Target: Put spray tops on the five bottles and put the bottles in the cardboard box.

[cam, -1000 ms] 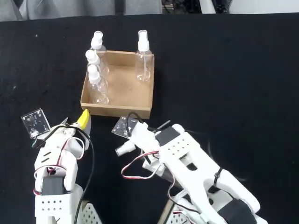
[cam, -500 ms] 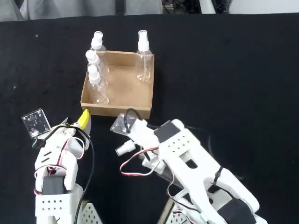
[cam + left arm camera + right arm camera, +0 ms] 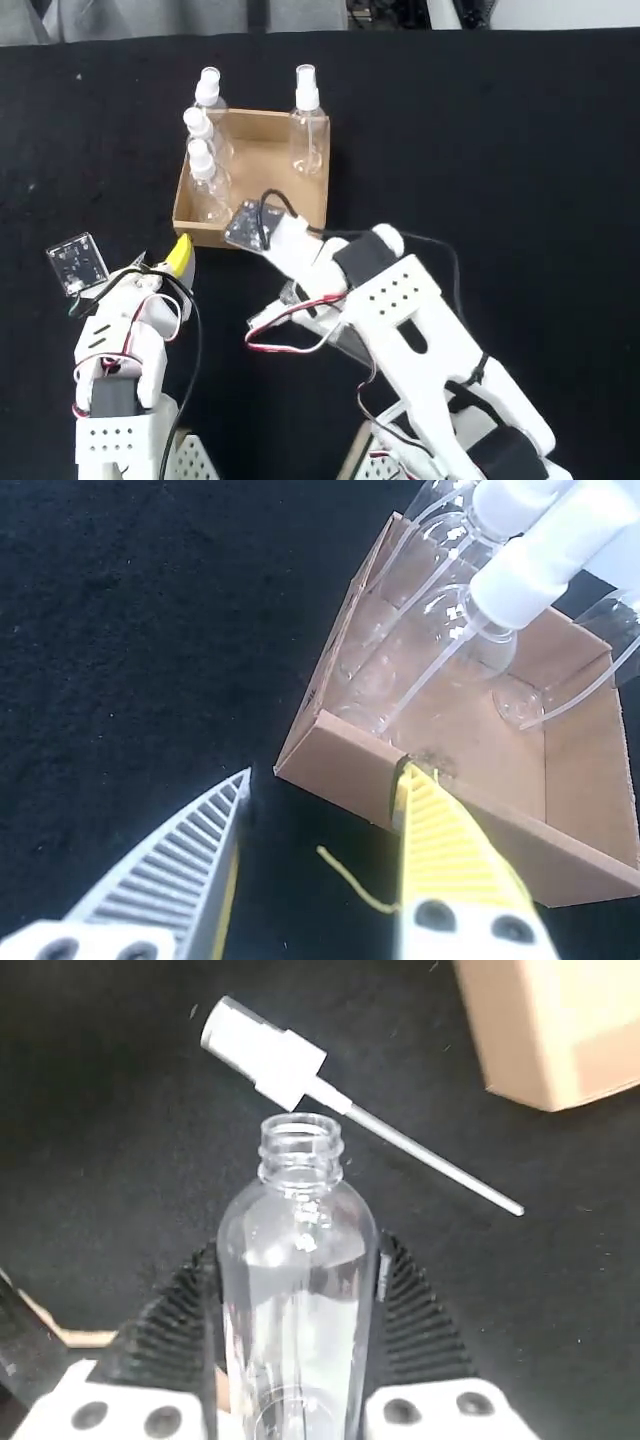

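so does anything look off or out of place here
One spray top lies loose on the black table near the cardboard box, not on a bottle. The bottle with the bare open neck sits clamped between the right fingers.

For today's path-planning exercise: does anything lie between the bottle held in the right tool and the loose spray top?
Nothing visible does. The spray top lies on bare black cloth beyond the open neck of the bottle in the right tool; the cardboard box sits apart.
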Motion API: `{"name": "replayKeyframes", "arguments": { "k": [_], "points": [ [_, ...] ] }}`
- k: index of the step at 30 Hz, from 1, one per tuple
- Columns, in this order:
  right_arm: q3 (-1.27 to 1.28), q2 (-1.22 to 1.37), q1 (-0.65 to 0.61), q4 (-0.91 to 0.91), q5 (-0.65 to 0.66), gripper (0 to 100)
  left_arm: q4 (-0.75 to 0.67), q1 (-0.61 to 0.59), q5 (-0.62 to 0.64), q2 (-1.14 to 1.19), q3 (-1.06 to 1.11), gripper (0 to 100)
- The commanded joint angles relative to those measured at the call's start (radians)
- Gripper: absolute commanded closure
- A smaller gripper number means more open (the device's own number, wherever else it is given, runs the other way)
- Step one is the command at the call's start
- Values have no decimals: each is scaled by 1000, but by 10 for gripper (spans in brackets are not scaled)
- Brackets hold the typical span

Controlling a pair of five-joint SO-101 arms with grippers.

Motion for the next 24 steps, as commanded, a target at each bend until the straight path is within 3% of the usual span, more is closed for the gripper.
{"name": "replayKeyframes", "arguments": {
  "k": [1, 6, 24],
  "points": [
    [-74, -12, 17, 6, -74, 981, -11, -8, -6, -6, 22, 787],
    [-67, -12, -49, 14, -112, 982, -11, -8, -6, -6, 22, 787],
    [-67, -42, -49, 32, -118, 988, -11, -5, -6, -6, 22, 787]
  ]
}}
